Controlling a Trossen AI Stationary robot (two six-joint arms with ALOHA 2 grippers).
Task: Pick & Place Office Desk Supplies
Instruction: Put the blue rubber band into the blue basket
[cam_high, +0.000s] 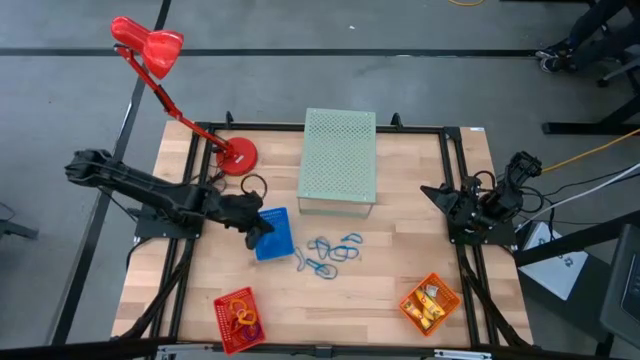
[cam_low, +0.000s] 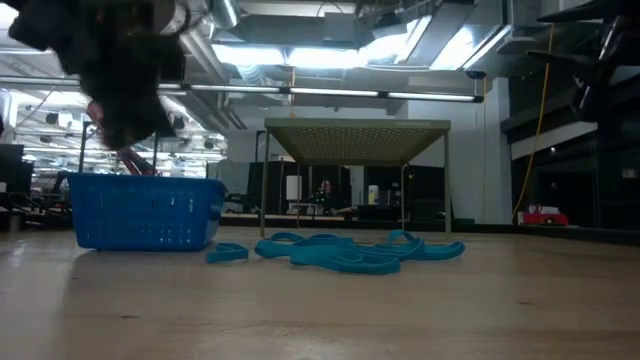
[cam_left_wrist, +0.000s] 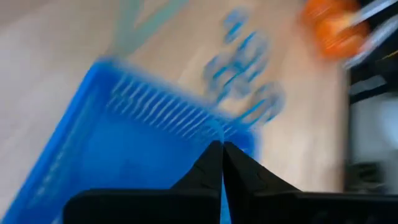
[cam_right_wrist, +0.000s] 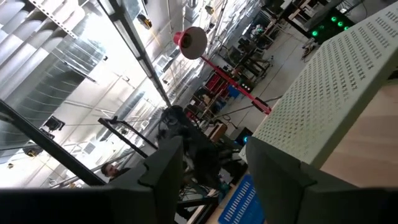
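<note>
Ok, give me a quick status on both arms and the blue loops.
Left gripper shut on a blue loop, over the blue basket. Right gripper open, parked at the table's right edge. Other blue loops loose on the table beside the basket. Nothing in the way.

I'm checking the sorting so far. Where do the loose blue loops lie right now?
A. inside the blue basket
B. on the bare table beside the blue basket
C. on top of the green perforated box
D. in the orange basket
B: the blue loops lie spread on the wooden table just beside the blue basket, outside its walls.
</note>
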